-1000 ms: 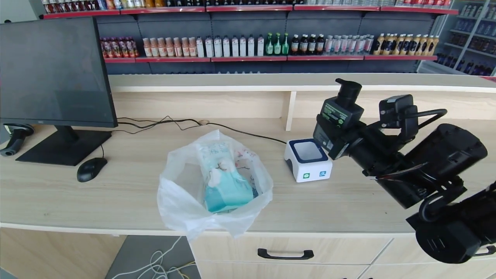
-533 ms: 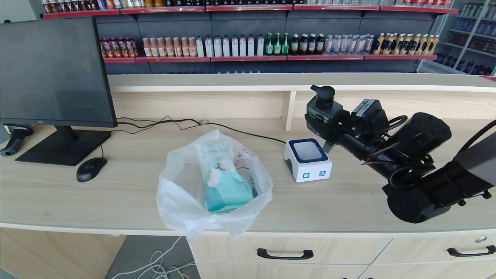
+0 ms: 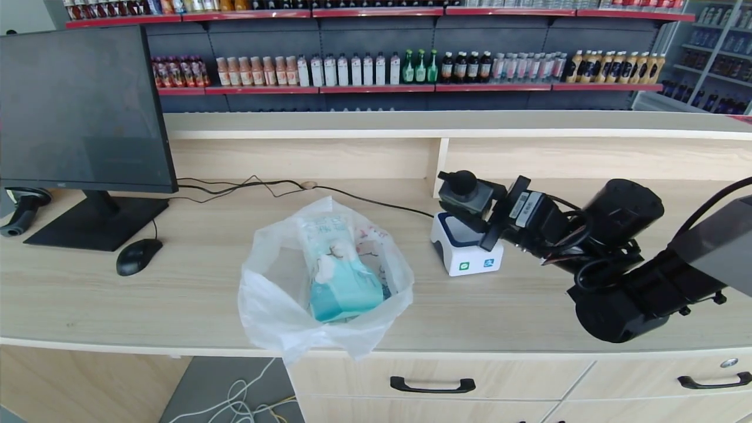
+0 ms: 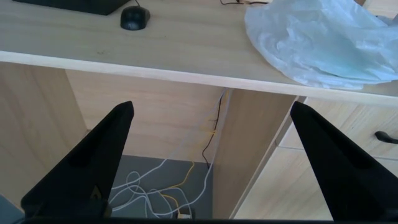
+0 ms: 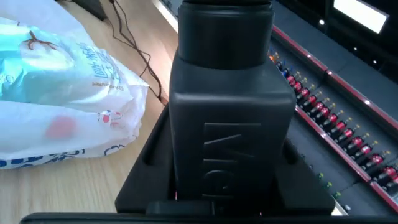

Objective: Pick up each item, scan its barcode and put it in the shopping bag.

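Two views on the right jaws: clamped on a black plastic bottle with a round cap [image 3: 466,191], one jaw on either side of its lower body as seen from the right wrist. From the head, bottle poised over the top window of a white box scanner with a dark blue rim [image 3: 470,261]; touching it or not, cannot tell. Raised lettering on the bottle's face from the right wrist, too foreshortened to make out. Two small square stickers, green and blue, on the scanner's front, symbols too small to read. To the robot's left of the scanner, on the light wooden counter [image 3: 176,294], a translucent white plastic shopping bag [image 3: 276,305], mouth agape, with a teal soft pack bearing a cotton-boll picture [image 3: 343,276] inside. Blue and red print on the bag's side from the right wrist. Left jaws spread wide apart, holding nothing, low in front of the counter's edge, with the bag and a black computer mouse [image 4: 134,17] on the counter above them.
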